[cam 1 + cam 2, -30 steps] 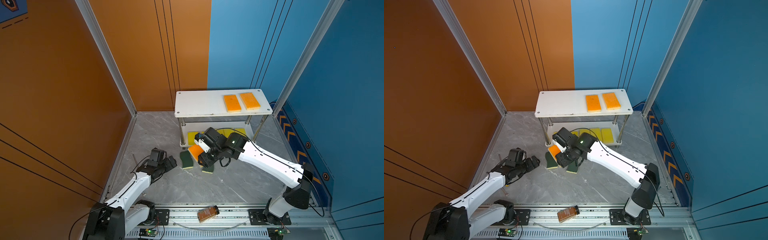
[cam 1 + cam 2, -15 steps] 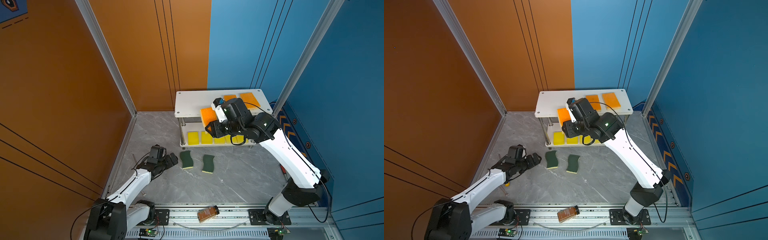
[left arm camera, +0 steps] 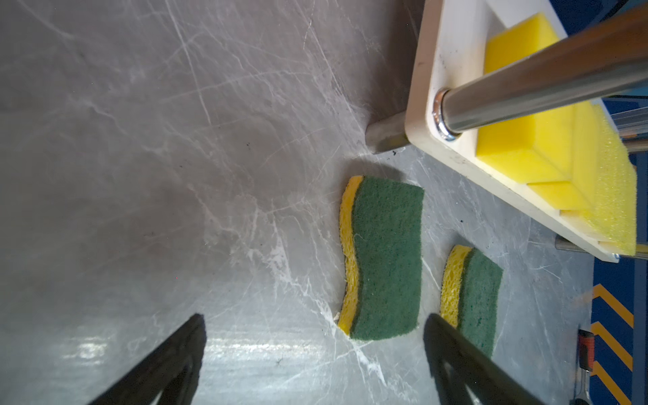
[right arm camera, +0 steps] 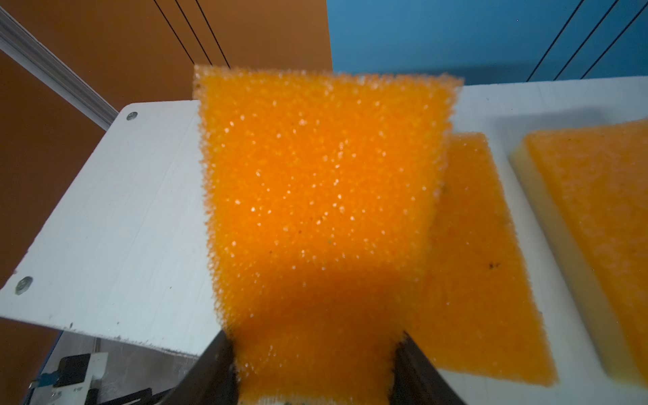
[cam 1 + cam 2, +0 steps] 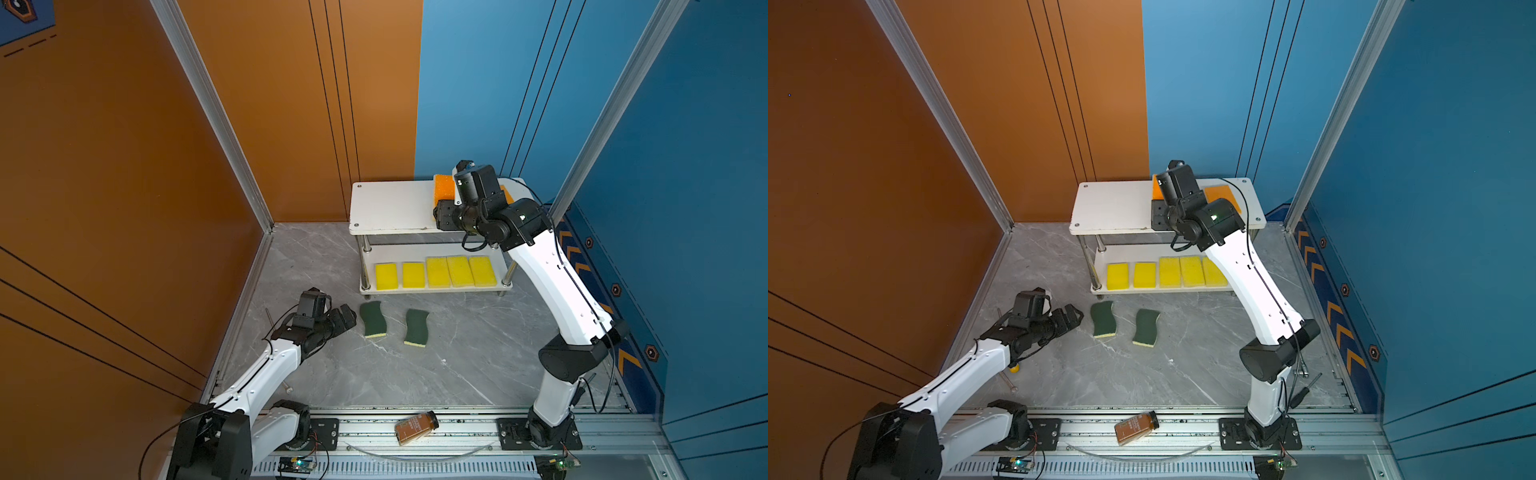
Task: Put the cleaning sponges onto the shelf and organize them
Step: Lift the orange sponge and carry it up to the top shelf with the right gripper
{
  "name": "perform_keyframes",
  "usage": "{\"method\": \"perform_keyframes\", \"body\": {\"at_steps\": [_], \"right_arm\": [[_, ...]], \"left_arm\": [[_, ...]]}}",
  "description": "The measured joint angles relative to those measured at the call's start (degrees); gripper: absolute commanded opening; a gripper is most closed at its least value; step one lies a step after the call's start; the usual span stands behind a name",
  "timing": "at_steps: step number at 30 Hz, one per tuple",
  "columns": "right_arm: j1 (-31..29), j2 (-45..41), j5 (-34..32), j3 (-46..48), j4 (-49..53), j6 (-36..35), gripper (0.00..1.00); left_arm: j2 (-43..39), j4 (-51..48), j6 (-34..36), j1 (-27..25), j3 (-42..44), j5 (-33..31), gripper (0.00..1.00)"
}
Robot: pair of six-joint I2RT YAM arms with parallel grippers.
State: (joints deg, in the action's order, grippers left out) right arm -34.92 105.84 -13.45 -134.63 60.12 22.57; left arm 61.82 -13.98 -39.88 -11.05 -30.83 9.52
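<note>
- We see the right gripper clamped on an orange sponge over the shelf top, beside two lying orange sponges
- Our left gripper gapes empty beside two green sponges on the floor
- Five yellow sponges line the lower tier

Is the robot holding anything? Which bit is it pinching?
The right gripper pinches an orange-topped rectangular foam sponge by the end nearest its wrist, squeezed across its width. The left gripper is open and holds nothing.
</note>
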Motion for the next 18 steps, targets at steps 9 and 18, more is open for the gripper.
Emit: {"method": "perform_keyframes", "body": {"at_steps": [9, 18], "right_arm": [[-0.11, 0.79, -0.46, -0.22, -2.23, -0.04, 0.58], [-1.07, 0.79, -1.42, -0.22, -2.25, -0.22, 0.58]], "left_arm": [[-0.66, -0.11, -0.46, 0.0, -0.02, -0.07, 0.98], [-0.63, -0.46, -0.5, -0.33, -0.02, -0.26, 0.98]]}}
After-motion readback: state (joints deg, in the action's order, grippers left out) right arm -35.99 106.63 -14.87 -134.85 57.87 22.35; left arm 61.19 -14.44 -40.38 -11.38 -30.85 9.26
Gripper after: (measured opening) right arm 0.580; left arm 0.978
